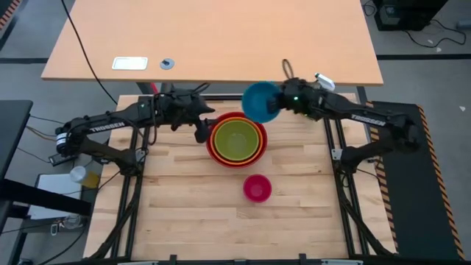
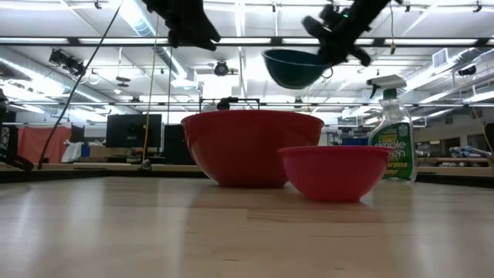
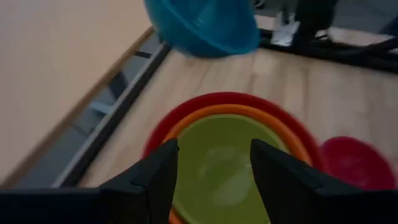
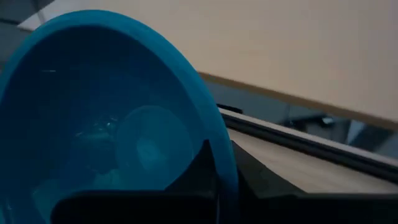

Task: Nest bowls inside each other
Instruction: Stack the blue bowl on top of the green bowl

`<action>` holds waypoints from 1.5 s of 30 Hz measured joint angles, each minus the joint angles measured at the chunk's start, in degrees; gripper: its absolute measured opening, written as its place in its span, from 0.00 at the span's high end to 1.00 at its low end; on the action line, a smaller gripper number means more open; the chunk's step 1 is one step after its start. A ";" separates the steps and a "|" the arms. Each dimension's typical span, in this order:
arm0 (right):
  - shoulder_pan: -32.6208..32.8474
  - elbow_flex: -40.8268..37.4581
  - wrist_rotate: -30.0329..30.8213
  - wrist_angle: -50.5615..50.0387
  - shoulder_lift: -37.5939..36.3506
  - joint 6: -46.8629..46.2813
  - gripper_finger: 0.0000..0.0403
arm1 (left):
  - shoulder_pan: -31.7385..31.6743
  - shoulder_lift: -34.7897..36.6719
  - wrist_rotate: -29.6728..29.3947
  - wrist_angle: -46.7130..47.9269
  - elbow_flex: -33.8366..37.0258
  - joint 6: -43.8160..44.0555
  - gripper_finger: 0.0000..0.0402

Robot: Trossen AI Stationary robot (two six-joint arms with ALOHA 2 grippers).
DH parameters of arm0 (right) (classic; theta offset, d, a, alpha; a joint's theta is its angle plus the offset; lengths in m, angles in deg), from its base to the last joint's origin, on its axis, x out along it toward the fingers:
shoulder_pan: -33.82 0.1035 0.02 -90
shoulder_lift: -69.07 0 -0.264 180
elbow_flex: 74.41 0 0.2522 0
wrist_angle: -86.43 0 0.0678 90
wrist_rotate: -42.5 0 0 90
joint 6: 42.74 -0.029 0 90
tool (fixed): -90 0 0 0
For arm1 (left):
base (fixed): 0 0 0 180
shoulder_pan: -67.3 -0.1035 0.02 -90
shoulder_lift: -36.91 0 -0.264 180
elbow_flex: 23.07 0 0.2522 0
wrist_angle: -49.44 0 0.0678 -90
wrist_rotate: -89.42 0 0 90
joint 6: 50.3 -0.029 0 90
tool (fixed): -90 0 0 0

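A red bowl (image 1: 237, 140) stands mid-table with an orange bowl (image 3: 267, 121) and a lime green bowl (image 1: 237, 138) nested inside it. The small pink bowl (image 1: 257, 188) rests on its base nearer the front edge. The blue bowl (image 1: 259, 101) hangs in the air just beyond the stack's far rim, with my right gripper (image 1: 283, 99) shut on it. My left gripper (image 3: 214, 168) hovers open above the stack's left side, touching nothing; the green bowl (image 3: 230, 168) shows between its fingers. My right gripper pinches the blue bowl's rim (image 4: 221, 155) on the side toward the table's right, one finger (image 4: 198, 169) inside the bowl and one outside. The fingers come slanting down from the right. The bowl is lifted clear (image 2: 297, 68), high above the table, and tilted.
A clear spray bottle (image 2: 394, 127) with greenish liquid stands at the table's far right. A light wooden desk (image 1: 213, 37) lies beyond the far edge. The table's near half, around the pink bowl (image 2: 333, 171), is bare wood.
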 joint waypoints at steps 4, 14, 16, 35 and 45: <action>3.18 4.56 1.94 0.95 6.15 1.53 0.95 | 1.73 1.53 -7.90 1.30 0.00 -2.64 0.49; 8.16 13.32 -4.78 -1.63 23.47 8.26 0.95 | 2.40 4.08 -10.83 4.85 0.00 -4.56 0.49; 9.05 14.13 -6.81 -1.42 25.97 8.80 0.95 | 2.40 4.08 -10.83 7.04 0.00 -3.26 0.49; 8.68 14.74 -14.40 -3.42 35.48 8.36 0.92 | 2.42 6.20 -10.81 7.55 -0.02 -1.80 0.49; 7.29 14.70 -20.20 -4.02 36.21 9.34 0.84 | 3.47 6.31 -10.29 7.43 -0.02 -2.08 0.49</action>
